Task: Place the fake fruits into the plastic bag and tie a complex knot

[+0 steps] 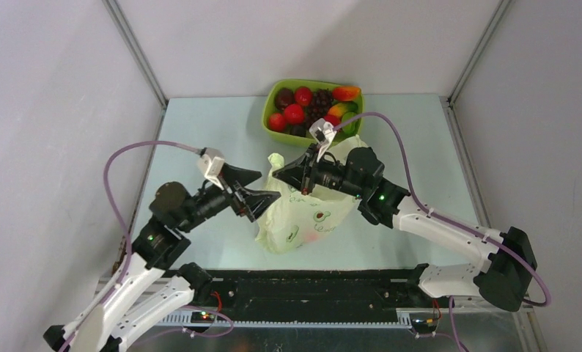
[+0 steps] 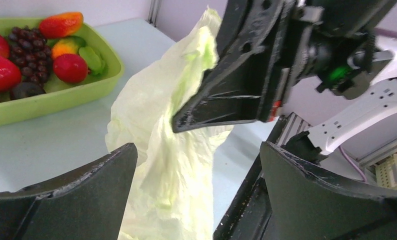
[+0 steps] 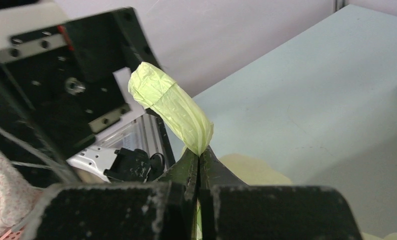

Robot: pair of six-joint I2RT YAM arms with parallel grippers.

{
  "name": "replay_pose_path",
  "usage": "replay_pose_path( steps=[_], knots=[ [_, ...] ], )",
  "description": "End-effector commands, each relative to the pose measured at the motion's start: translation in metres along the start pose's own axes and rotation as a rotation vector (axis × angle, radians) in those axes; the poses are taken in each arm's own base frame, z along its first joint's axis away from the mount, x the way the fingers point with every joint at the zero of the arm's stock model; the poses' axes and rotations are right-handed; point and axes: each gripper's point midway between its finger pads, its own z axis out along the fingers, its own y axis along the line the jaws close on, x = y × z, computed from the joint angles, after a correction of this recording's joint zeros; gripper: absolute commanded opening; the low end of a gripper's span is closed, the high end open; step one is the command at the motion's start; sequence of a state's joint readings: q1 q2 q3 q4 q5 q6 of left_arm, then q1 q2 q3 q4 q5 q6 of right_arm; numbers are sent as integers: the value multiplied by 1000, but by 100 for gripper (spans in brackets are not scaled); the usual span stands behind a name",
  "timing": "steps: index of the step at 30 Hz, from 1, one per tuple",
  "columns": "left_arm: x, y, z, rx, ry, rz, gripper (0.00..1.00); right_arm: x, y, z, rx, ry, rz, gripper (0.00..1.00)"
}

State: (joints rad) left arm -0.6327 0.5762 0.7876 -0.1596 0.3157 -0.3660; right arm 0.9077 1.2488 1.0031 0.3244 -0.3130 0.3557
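Note:
The pale yellow-green plastic bag (image 1: 303, 216) hangs from my right gripper over mid-table. One twisted handle (image 3: 169, 102) sticks up from my right gripper (image 3: 200, 152), which is shut on it. The same gripper (image 1: 275, 173) pinches the bag's upper left corner. My left gripper (image 1: 267, 185) is open just left of it, its jaws either side of bag film (image 2: 171, 165) without touching. The fake fruits (image 1: 303, 106), red apples (image 2: 69, 67), grapes (image 2: 29, 55) and a peach (image 1: 347, 93), sit in the tray. No knot shows in any view.
The lime-green tray (image 1: 267, 110) stands at the table's back, just behind the bag. White walls with metal posts close in the table (image 1: 200, 132) on three sides. A black rail (image 1: 310, 290) runs along the near edge between the arm bases.

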Motion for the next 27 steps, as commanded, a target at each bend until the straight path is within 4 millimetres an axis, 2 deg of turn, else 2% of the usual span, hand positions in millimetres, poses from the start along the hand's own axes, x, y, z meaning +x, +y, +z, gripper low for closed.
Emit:
replay_pose_path(
  steps=[1, 5, 9, 12, 13, 16, 17, 18, 19, 21, 23, 27],
  knots=[
    [-7, -8, 22, 82, -69, 39, 99, -41, 24, -8, -54, -89, 45, 0],
    [3, -4, 36, 80, -71, 49, 99, -43, 21, -9, -29, -98, 77, 0],
    [13, -7, 44, 92, -49, 58, 87, -46, 18, -10, -9, -109, 111, 0],
    [26, -4, 48, 88, -18, 57, 69, -52, 18, -12, -7, -127, 136, 0],
    [29, -5, 48, 91, -12, 54, 60, -53, 17, -13, -7, -130, 142, 0],
    [41, -1, 50, 82, 9, 47, 40, -57, 17, -14, -11, -141, 168, 0],
    [46, 2, 51, 73, 21, 44, 30, -58, 17, -14, -11, -142, 173, 0],
    [48, 4, 51, 67, 26, 45, 26, -59, 17, -15, -12, -146, 179, 0],
    [51, 7, 52, 55, 34, 44, 15, -60, 17, -15, -12, -148, 182, 0],
    [56, 11, 53, 37, 44, 43, 3, -62, 18, -16, -14, -152, 185, 0],
    [59, 13, 52, 28, 48, 47, 0, -64, 17, -17, -11, -157, 178, 0],
    [68, 17, 51, 22, 80, 62, 0, -79, 9, -28, 13, -196, 135, 10]
  ],
)
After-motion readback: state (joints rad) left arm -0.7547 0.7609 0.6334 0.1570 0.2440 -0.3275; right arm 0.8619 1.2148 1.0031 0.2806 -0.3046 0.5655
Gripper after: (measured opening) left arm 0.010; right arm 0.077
